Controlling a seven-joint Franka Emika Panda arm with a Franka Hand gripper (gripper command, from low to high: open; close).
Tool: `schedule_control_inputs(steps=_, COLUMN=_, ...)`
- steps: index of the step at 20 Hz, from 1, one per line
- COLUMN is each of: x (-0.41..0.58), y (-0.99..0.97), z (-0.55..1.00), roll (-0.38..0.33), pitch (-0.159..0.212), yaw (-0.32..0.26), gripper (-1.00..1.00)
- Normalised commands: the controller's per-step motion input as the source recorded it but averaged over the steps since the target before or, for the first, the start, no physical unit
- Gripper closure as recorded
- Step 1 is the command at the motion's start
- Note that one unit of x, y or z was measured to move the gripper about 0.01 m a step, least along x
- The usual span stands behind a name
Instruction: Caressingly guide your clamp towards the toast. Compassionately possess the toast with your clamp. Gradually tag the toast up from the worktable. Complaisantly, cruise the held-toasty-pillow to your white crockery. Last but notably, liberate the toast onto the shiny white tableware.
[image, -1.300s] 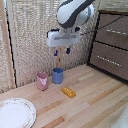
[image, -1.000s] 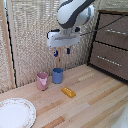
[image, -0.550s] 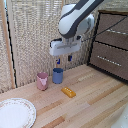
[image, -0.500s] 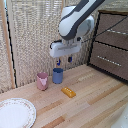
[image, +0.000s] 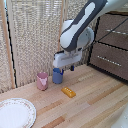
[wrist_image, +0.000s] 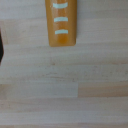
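Far on exterior view's left, white crockery (image: 15, 113) waits on worktable (image: 95, 102). Pink cup (image: 42, 80), blue cup (image: 57, 75) next. Clamp (image: 67, 68) hangs above the blue cup; it is open. Toast (image: 68, 92) lies flat, below and slightly rightward of clamp, long axis diagonal. Wrist view: toast (wrist_image: 61, 21) at frame edge, off-centre. Dark cabinet (image: 111, 45) rightmost.

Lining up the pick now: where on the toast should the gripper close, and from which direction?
Come straight down from above: the toast lies flat on the table, clear of the two cups. Close the gripper across its narrow width, about mid-length, on the long edges. The fingers are already open.
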Motion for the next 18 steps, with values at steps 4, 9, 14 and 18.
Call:
schedule_control_inputs(steps=4, x=-0.069, y=0.0, z=-0.46, roll=-0.006, pitch=0.073, yaw=0.039, gripper=-1.0)
schedule_control_inputs(steps=9, x=-0.004, y=0.0, z=-0.43, roll=-0.013, pitch=0.04, yaw=0.017, gripper=-1.0)
schedule_control_inputs(steps=14, x=0.004, y=0.02, z=-0.28, roll=-0.048, pitch=0.035, yaw=-0.007, gripper=-1.0)
schedule_control_inputs(steps=18, x=0.003, y=0.03, z=-0.2, roll=-0.049, pitch=0.018, yaw=-0.002, gripper=-1.0)
